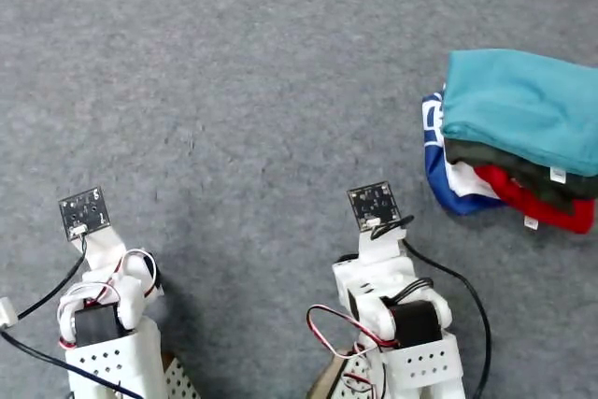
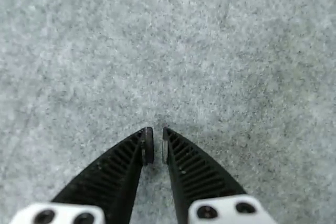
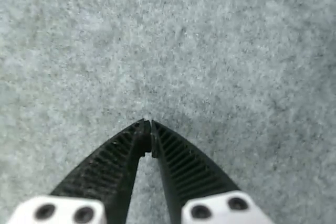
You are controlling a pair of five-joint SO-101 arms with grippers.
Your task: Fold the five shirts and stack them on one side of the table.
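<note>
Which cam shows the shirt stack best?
High view: the stack, teal shirt on top, lies on the grey felt at right. Both wrist views face that felt past the left pincer and right pincer.

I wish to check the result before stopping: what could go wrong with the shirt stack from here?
1. The stack is uneven: the blue and white shirt and the red shirt stick out from under the teal shirt, so it may slump if nudged.
2. The stack runs past the high view's right border, so it may lie close to the edge of the table; I cannot tell.
</note>
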